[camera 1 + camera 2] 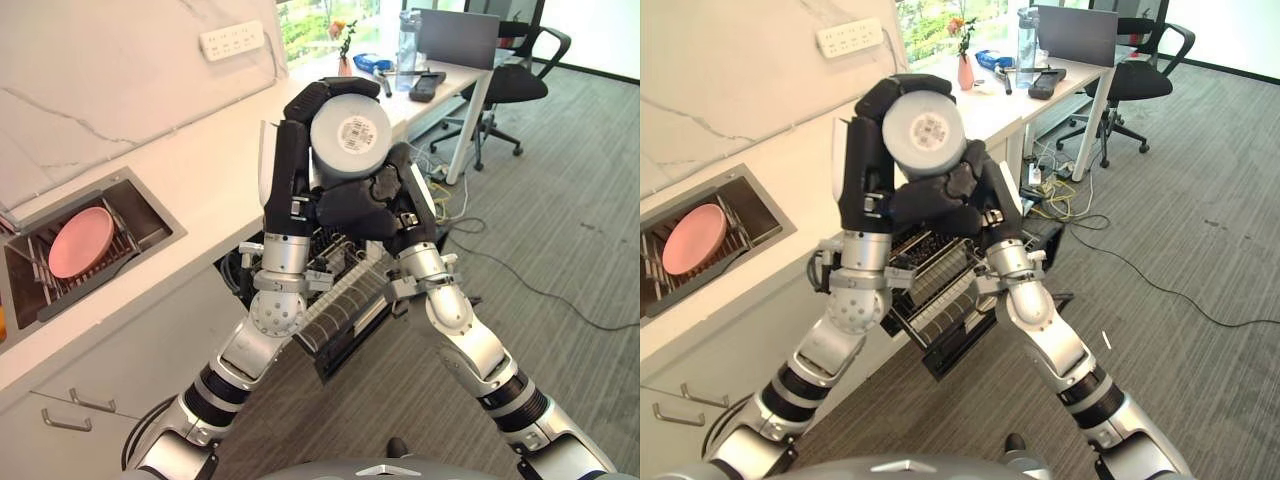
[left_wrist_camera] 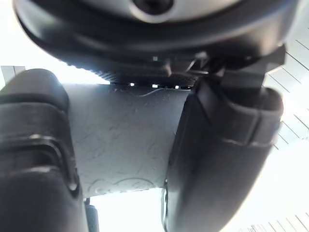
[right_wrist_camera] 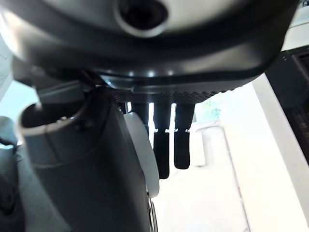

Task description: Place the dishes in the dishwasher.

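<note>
- Right now your left hand (image 1: 290,170) and right hand (image 1: 375,205) both curl round the white mug (image 1: 350,137), raised above the open dishwasher rack (image 1: 345,295).
- Loosen either hand early and you risk the mug dropping onto the rack beneath them.

My two head eyes look steeply down from above and share almost one scene: my raised arms, the white surface (image 1: 180,170), the sink (image 1: 150,215) with its pink plate (image 1: 80,241), the open dishwasher rack (image 1: 940,285) and the far desk (image 1: 1060,85). The right eye sits slightly to one side, so everything is offset between the two views. My left wrist camera looks along my left hand (image 2: 34,159) from very close, against a white mug (image 2: 125,140). My right wrist camera looks equally close along my right hand (image 3: 91,164).
</note>
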`<state>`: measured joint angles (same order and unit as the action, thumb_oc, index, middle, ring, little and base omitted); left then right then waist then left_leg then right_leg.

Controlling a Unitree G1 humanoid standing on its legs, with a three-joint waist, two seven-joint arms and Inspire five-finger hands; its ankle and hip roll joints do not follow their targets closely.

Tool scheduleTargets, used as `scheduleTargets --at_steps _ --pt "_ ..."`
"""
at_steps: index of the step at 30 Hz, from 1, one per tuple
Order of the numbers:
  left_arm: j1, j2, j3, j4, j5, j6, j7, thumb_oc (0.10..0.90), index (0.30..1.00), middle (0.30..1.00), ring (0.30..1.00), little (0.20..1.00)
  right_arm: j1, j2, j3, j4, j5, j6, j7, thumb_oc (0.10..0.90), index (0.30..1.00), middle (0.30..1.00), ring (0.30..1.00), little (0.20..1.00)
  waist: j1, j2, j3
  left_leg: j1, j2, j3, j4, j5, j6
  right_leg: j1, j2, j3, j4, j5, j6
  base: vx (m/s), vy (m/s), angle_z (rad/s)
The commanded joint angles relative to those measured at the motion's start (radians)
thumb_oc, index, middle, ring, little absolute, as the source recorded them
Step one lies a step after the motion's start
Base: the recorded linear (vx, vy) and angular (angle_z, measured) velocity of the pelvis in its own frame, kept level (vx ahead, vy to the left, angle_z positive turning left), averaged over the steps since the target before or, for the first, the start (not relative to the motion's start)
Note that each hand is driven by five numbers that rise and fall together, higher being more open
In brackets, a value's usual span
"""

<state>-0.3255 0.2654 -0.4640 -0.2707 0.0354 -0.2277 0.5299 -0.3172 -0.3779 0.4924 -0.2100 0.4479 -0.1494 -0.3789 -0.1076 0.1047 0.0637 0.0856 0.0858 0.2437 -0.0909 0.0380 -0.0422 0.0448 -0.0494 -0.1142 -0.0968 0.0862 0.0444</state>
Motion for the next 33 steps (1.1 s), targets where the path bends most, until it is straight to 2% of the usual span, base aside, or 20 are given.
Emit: scheduleTargets --at_steps 1,8,11,18,22,25,28,33 --pt "0.010 0.052 -0.021 0.037 -0.027 -0.004 0.001 0.800 0.900 0.900 0.900 0.900 -0.160 0.075 -0.153 -0.172 -0.125 -0.181 -0.034 0.400 0.300 0.300 0.300 0.300 0.015 -0.111 -0.055 0.030 0.078 -0.008 0.004 -0.028 -0.080 0.061 -0.074 0.002 0.010 -0.108 0.108 0.00 -0.006 0.13" --pt "0.123 0.076 0.031 0.056 -0.060 0.015 -0.016 0.800 0.900 0.900 0.900 0.900 -0.194 -0.001 -0.194 -0.128 -0.152 -0.091 -0.059 0.400 0.300 0.300 0.300 0.300 0.034 -0.121 -0.052 0.023 0.077 -0.020 0.004 -0.026 -0.082 0.063 -0.073 -0.009 0.010 -0.110 0.109 0.00 -0.001 0.07" --pt "0.190 0.089 0.058 0.061 -0.071 0.026 -0.032 0.800 0.900 0.900 0.900 0.900 -0.210 -0.038 -0.209 -0.105 -0.168 -0.033 -0.069 0.400 0.300 0.300 0.300 0.300 0.048 -0.125 -0.048 0.014 0.075 -0.032 0.004 -0.023 -0.083 0.063 -0.072 -0.020 0.010 -0.112 0.109 0.01 0.003 0.15" --pt "0.278 0.106 0.107 0.069 -0.090 0.034 -0.044 0.800 0.900 0.900 0.900 0.900 -0.236 -0.093 -0.219 -0.059 -0.193 0.028 -0.044 0.400 0.300 0.300 0.300 0.300 0.075 -0.134 -0.042 -0.005 0.072 -0.056 0.004 -0.017 -0.087 0.064 -0.074 -0.043 0.010 -0.114 0.107 0.00 0.004 0.14" --pt "0.358 0.126 0.151 0.103 -0.086 0.033 -0.053 0.800 0.900 0.900 0.900 0.900 -0.263 -0.168 -0.197 0.011 -0.207 0.110 0.029 0.400 0.300 0.300 0.300 0.300 0.098 -0.147 -0.038 -0.022 0.068 -0.078 0.004 -0.010 -0.089 0.063 -0.077 -0.066 0.010 -0.112 0.108 0.00 -0.001 0.14" --pt "0.476 0.145 0.191 0.178 -0.069 0.033 -0.067 0.800 0.900 0.900 0.900 0.900 -0.302 -0.292 -0.173 0.136 -0.255 0.235 0.136 0.400 0.300 0.300 0.300 0.300 0.138 -0.171 -0.021 -0.059 0.064 -0.116 0.004 0.004 -0.093 0.057 -0.079 -0.104 0.010 -0.112 0.109 -0.04 -0.010 0.29" --pt "0.512 0.151 0.192 0.257 -0.036 0.040 -0.074 0.800 0.900 0.900 0.900 0.900 -0.290 -0.301 -0.171 0.225 -0.252 0.272 0.186 0.400 0.300 0.300 0.300 0.300 0.153 -0.180 -0.015 -0.067 0.060 -0.133 0.004 0.006 -0.092 0.061 -0.081 -0.122 0.010 -0.113 0.110 -0.01 0.004 0.39" --pt "0.572 0.147 0.187 0.377 -0.038 0.036 -0.091 0.800 0.900 0.900 0.900 0.900 -0.313 -0.335 -0.158 0.404 -0.304 0.284 0.245 0.400 0.300 0.300 0.300 0.300 0.186 -0.198 -0.004 -0.080 0.051 -0.160 0.004 0.011 -0.092 0.069 -0.083 -0.155 0.010 -0.119 0.108 0.00 -0.001 0.27"
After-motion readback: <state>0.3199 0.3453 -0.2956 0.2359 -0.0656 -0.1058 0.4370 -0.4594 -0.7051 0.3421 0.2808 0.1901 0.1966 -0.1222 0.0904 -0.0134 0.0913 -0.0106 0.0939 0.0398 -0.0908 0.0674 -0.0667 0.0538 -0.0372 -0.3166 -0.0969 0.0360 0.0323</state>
